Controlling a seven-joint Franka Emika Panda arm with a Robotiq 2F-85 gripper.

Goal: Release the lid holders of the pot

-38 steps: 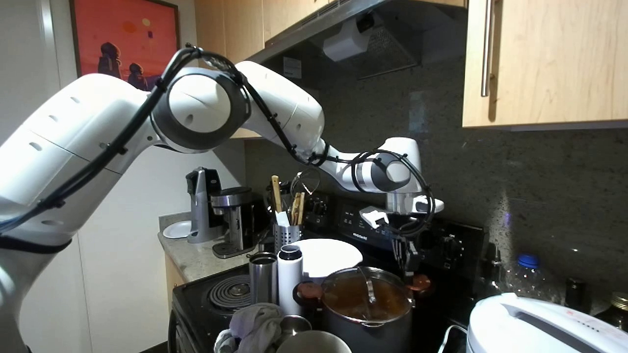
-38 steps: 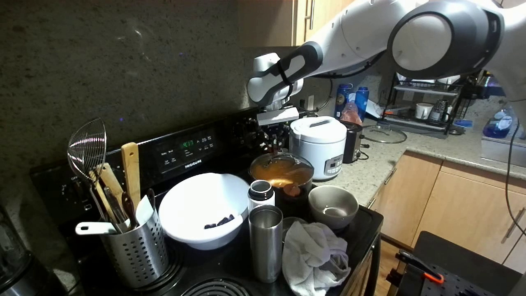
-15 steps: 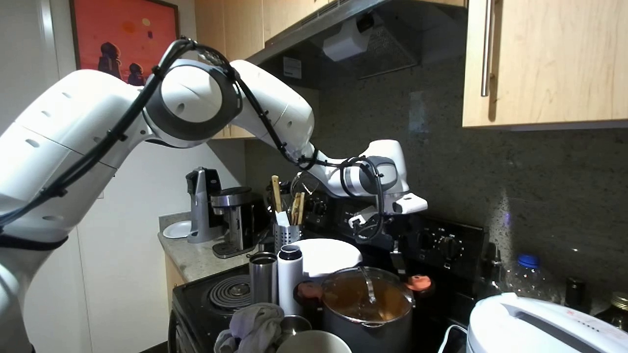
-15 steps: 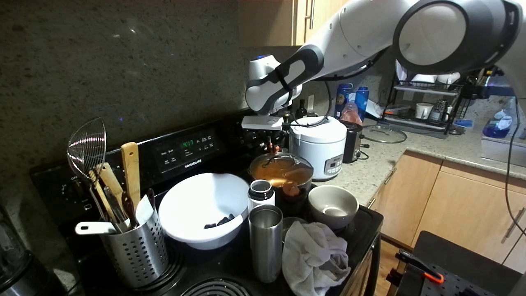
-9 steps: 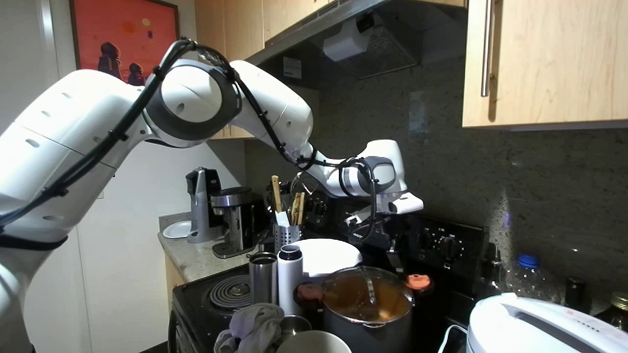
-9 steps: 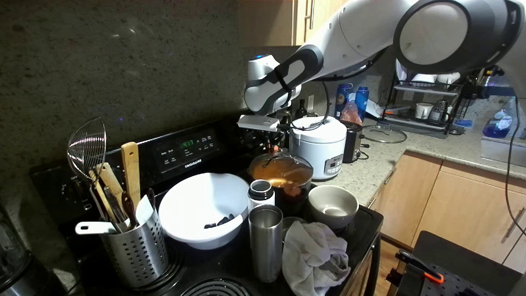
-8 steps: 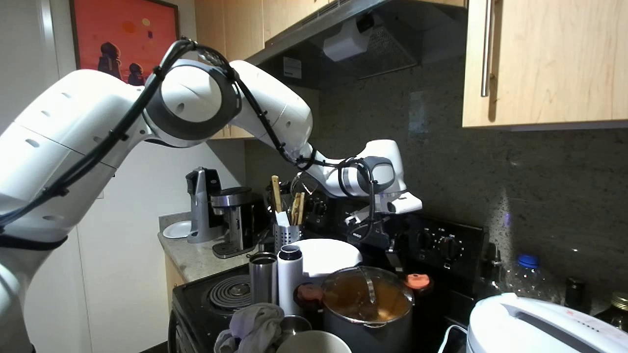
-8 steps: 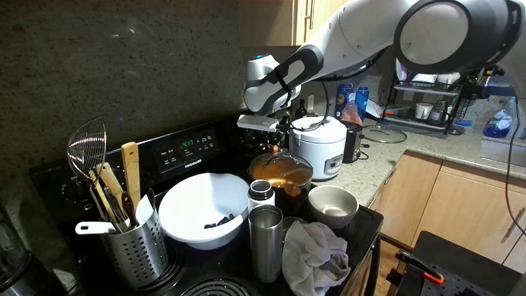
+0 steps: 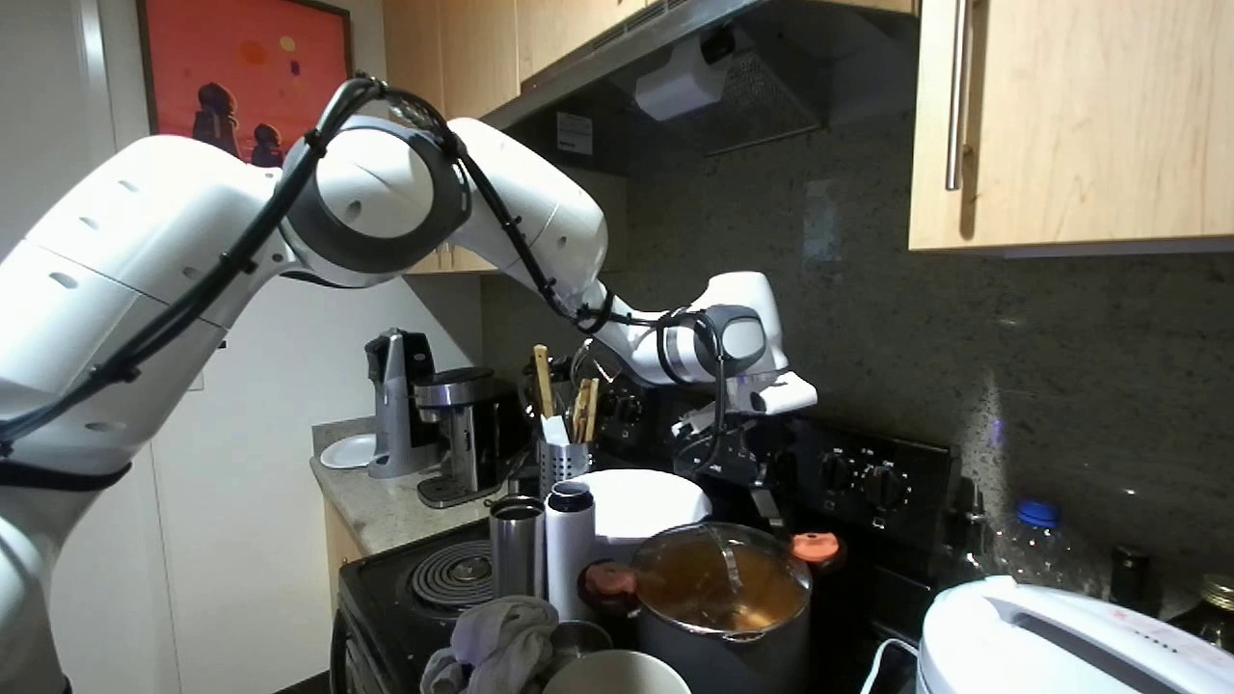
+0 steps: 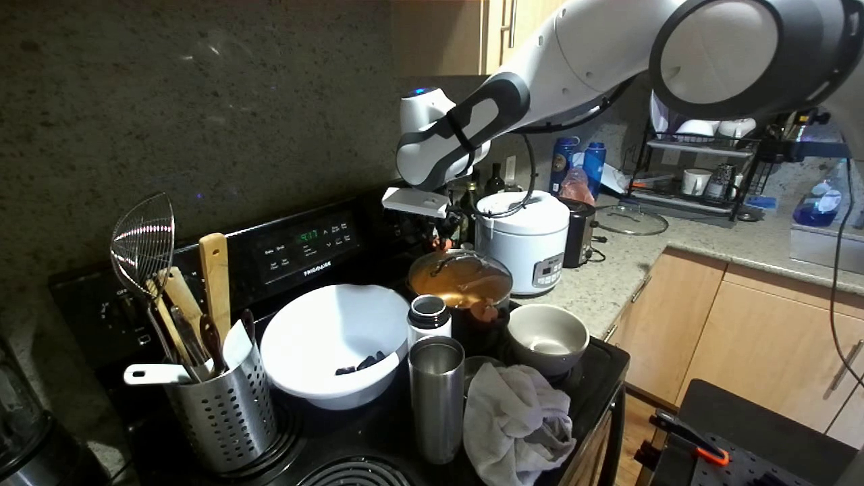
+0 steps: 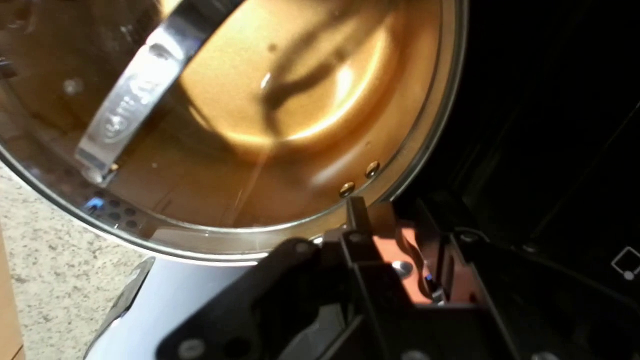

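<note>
Dark grey metal walls form the pot [image 9: 728, 660], which stands on the stove [image 10: 368, 425] under a see-through lid [image 9: 689, 583]; I judge it stiff and fairly weighty, though whether the amber inside is liquid I cannot tell. Glass asks for care: the lid would likely chip if levered, and its polished strap handle [image 11: 132, 102] looks slippery. Better purchase should come at the edge, on the orange far-right holder [image 9: 816, 547] and the matching near-left holder [image 9: 610, 578] seen in an exterior view; both look like firm plastic or rubber. I would pinch the far-right one by its two flanks at the outer end, clear of the glass, and work gently, since a sideways tug could skid the whole pot. In the wrist view the end effector [image 11: 390, 210] has its jaws part-way apart, with that holder showing between them; whether they press on it I cannot tell. In an exterior view, a white bowl [image 10: 324, 331] sits just left of the pot, a white bottle [image 10: 430, 330] just nearer, and a rice cooker [image 10: 520, 246] farther right on the speckled countertop [image 10: 574, 307].
</note>
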